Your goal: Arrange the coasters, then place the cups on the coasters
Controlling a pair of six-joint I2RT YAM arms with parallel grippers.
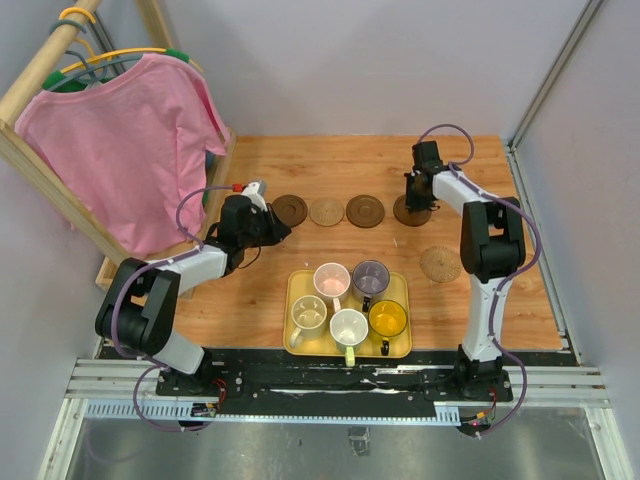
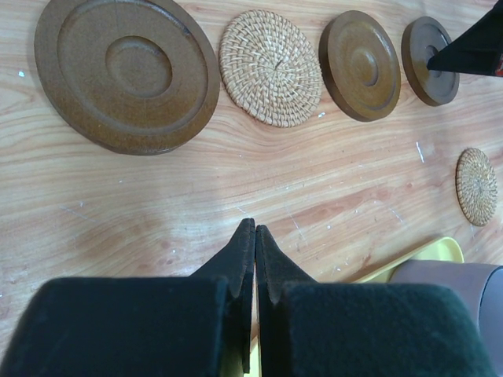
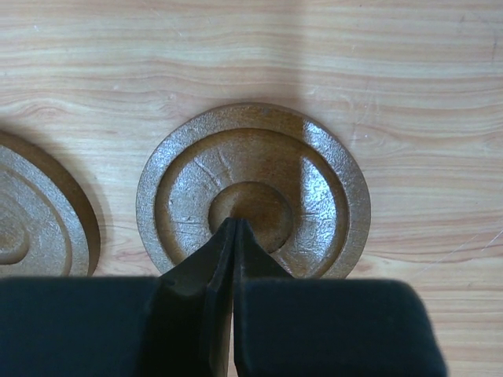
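The right hand [image 3: 234, 229] is pointing down with its fingers pressed together. The tips are sitting over the middle dimple of a dark coaster [image 3: 314, 181] at the right end of the row, and it is hard to tell whether they are bearing on it or hanging just above it. The left hand [image 2: 253, 236] is likewise pressed together and pinching nothing, hovering over bare desk [image 2: 157, 196] near the left end of the row.

Four coasters [image 1: 326, 212] are lying in a line across the desk. A fifth one, a woven coaster [image 1: 441, 264], is lying apart, nearer the right arm and out of line. The five cups [image 1: 348, 327] are all sitting in the yellow tray [image 1: 294, 345], none on a coaster yet.

Arranging looks to be the step in hand, with the right hand nudging the end coaster into place. To do it well, it should be pressing lightly and squarely on the dimple so the disc is sliding flat rather than tipping or spinning away. It should also be keeping a gap from the neighbour like the gaps along the rest of the row. The woven one probably needs bringing into line too, and its rough weave may be dragging more on the wood, so a slow, steady push is looking wiser there
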